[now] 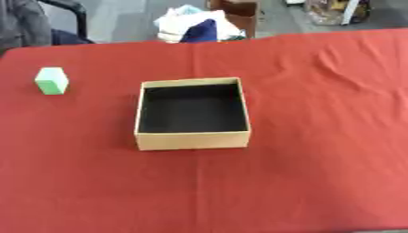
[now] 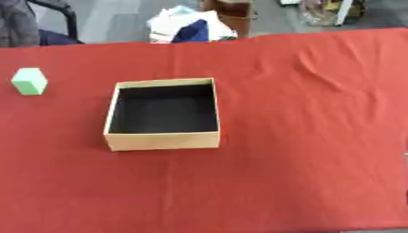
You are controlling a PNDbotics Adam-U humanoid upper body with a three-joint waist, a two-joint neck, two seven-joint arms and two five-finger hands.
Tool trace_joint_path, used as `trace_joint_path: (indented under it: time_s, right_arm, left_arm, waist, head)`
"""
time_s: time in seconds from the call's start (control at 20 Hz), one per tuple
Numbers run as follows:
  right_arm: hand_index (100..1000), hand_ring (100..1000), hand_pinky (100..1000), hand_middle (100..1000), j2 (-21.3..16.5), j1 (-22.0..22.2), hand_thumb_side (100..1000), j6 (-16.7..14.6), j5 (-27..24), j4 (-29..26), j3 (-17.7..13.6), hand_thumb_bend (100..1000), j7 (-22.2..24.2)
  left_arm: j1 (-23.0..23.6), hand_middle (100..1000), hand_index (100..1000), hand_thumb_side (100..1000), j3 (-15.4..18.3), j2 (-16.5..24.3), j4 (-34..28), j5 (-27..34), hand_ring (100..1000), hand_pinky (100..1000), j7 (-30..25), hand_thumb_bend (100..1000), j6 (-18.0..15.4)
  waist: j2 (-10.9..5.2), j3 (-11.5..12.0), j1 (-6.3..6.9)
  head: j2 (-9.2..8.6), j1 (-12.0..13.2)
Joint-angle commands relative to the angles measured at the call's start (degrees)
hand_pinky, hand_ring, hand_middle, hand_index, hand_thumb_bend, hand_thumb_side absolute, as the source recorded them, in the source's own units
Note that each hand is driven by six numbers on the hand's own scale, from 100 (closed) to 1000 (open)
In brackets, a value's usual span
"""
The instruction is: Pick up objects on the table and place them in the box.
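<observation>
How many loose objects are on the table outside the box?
1: a green block on the red cloth, to the left of the open box. The box looks empty.

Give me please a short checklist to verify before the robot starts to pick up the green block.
1. Green block in view, left of the box, apart from it: ok.
2. Cardboard box open on top, inside dark with nothing visible in it: ok.
3. Red tablecloth between block and box free of obstacles: ok.
4. Left hand position: cannot tell, not in view.
5. Right hand position: cannot tell, not in view.
</observation>
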Motion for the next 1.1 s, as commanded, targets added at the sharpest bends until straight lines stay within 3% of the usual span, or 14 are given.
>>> trace_joint_path:
  time_s: [0.05,0.2,0.3,0.4,0.55,0.75,0.95,1.1]
  right_arm:
    - [929,748,648,833,-1.57,-0.25,530,-0.08,-0.31,-0.44,0.13,100,0.32]
    - [929,748,647,832,-1.77,-0.17,530,-0.11,-0.39,-0.36,0.29,100,0.50]
    - [929,748,647,832,-1.99,-0.13,530,-0.13,-0.40,-0.34,0.39,100,0.61]
    - [929,748,647,832,-2.25,-0.02,530,-0.12,-0.42,-0.30,0.47,100,0.71]
    - [929,748,647,832,-2.42,-0.02,530,-0.15,-0.46,-0.27,0.59,100,0.82]
    - [929,748,647,832,-2.53,-0.18,530,-0.21,-0.44,-0.27,0.72,100,0.99]
    - [929,748,647,832,-2.57,-0.28,530,-0.20,-0.46,-0.25,0.69,100,0.99]
    - [929,748,647,832,-2.51,-0.35,530,-0.22,-0.50,-0.25,0.70,100,1.00]
  left_arm:
    - [-4.76,641,729,311,0.16,6.55,12.41,1.29,664,647,1.51,100,0.36]
    - [-8.48,636,717,329,-1.70,9.25,24.67,1.10,659,631,1.40,100,0.18]
    - [-10.65,634,716,323,-3.44,10.29,34.35,-1.66,656,626,0.90,100,1.79]
    - [-12.64,640,726,311,-5.82,10.74,43.65,-6.87,661,632,-0.22,100,3.82]
    - [-14.71,661,761,297,-8.61,9.97,51.88,-16.47,680,657,-3.83,100,5.69]
    - [-15.57,713,844,293,-11.38,8.22,57.06,-33.01,729,735,-12.66,100,8.23]
    - [-15.52,761,918,323,-12.28,6.93,58.52,-49.88,775,816,-26.64,221,10.37]
    - [-15.68,771,927,341,-11.49,5.70,57.76,-58.59,788,839,-35.40,286,10.79]
  waist:
    - [-1.06,-0.21,0.12]
    - [-1.20,-0.52,0.39]
    - [-1.35,-0.77,0.62]
    - [-1.47,-0.96,0.90]
    - [-1.55,-0.96,1.22]
    - [-1.56,-1.03,1.47]
    - [-1.48,-1.19,1.50]
    - [-1.34,-1.12,1.48]
  head:
    - [0.58,0.24]
    - [0.87,0.45]
    - [1.15,0.48]
    - [1.44,0.30]
    - [1.64,0.06]
    - [1.41,-0.12]
    - [1.01,-0.01]
    - [0.81,-0.09]
